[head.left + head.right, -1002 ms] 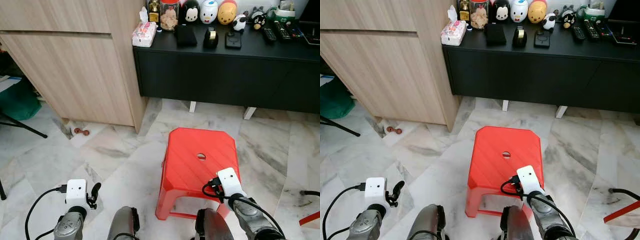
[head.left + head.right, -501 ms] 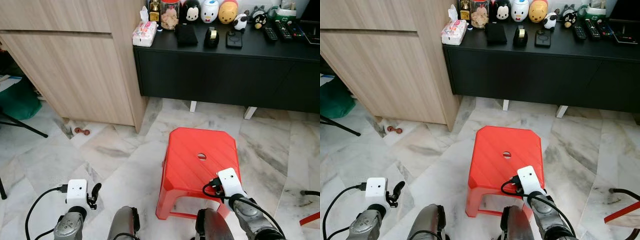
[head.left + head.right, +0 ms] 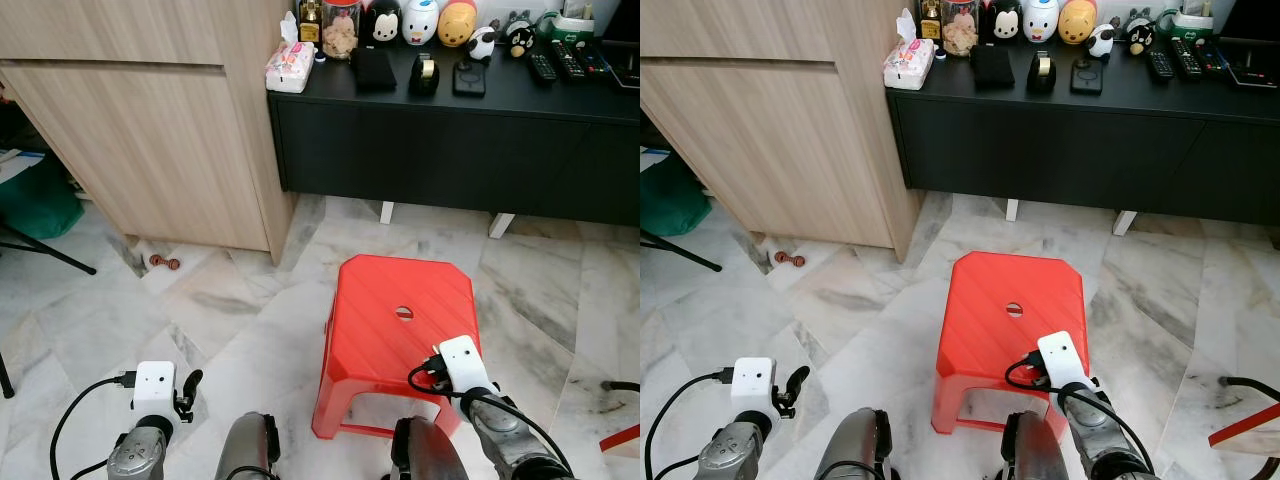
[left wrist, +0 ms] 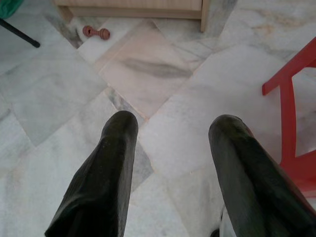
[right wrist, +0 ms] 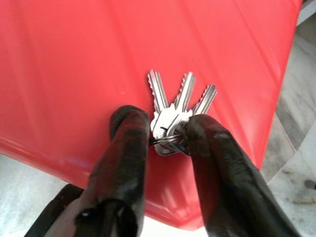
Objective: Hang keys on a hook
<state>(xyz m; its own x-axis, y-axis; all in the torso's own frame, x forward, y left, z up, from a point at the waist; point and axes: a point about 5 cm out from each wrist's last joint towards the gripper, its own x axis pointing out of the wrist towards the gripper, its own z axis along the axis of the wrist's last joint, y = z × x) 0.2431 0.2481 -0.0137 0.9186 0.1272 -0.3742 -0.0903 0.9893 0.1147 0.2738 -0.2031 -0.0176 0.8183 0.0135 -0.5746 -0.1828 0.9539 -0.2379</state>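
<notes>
The right gripper (image 5: 165,136) pinches three toothed silver keys (image 5: 175,111) above the smooth red plastic stool (image 3: 400,315), while the left gripper (image 4: 173,153) hangs with fingers spread over the marble floor (image 4: 163,98).

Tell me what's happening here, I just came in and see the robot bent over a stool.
The robot's right gripper has its fingers closed on a bunch of keys fanned out over the top of the red plastic stool. The left gripper hangs open above the marble floor, holding nothing. No hook can be seen, so the hanging step is not yet done.
</notes>
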